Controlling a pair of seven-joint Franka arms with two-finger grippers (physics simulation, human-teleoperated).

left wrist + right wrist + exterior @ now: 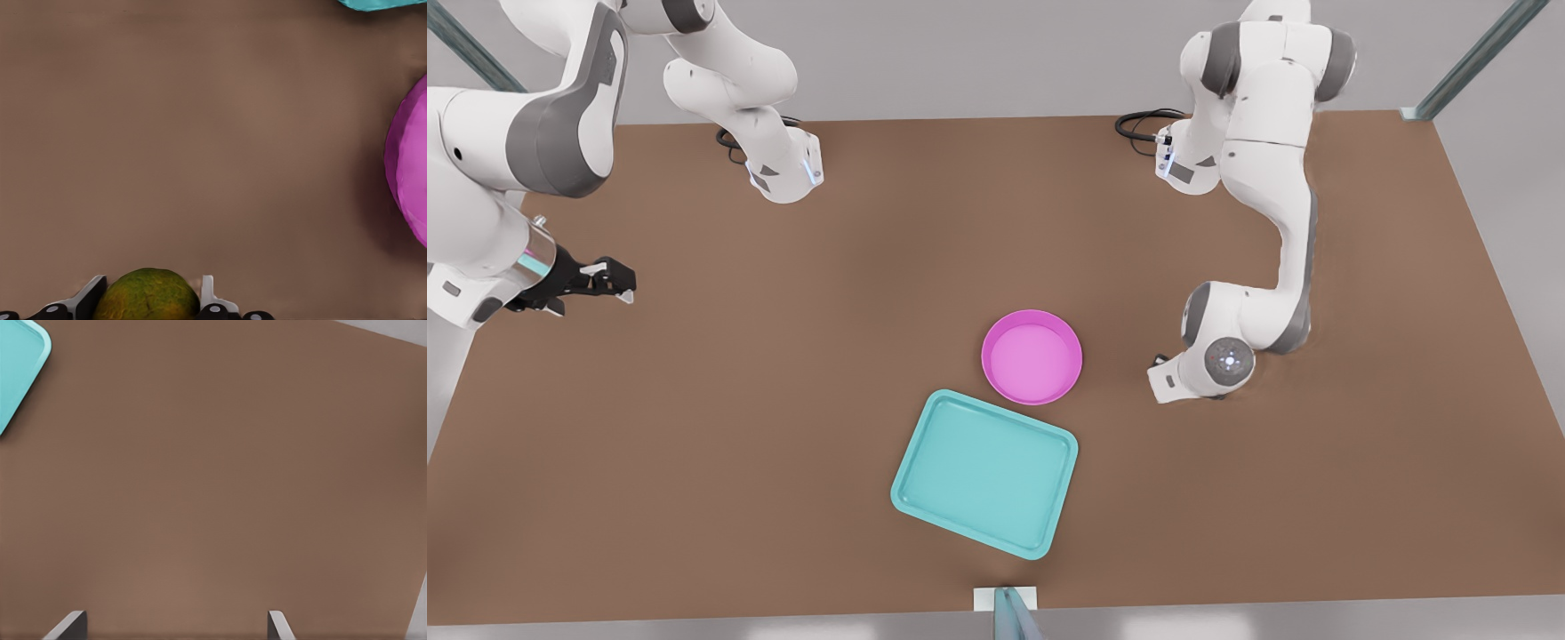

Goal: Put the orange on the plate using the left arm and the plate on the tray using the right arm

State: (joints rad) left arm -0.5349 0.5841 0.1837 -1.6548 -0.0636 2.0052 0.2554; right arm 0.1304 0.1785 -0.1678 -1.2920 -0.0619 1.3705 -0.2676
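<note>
The left arm stands on the front view's right. It bends down steeply, so that its wrist hangs low over the brown table, just beside the plate. Its own gripper is hidden under the wrist in the front view. In the left wrist view, the left gripper has one finger on each side of the orange, and both fingers lie close against the fruit, so the gripper pinches the orange. The orange is yellow-orange with some green and looks bumpy. The plate's magenta rim is visible further off, well apart from the fruit.

The right arm, with the pink-cyan band on its wrist, waits at the front view's left. Its forearm is nearly horizontal and the right gripper points toward the middle of the table, well apart from the plate. In the right wrist view its two fingertips stand wide apart with only bare table between them, so this hand is spread.

The plate is empty and lies on the table, touching or nearly touching an edge of the teal tray.
</note>
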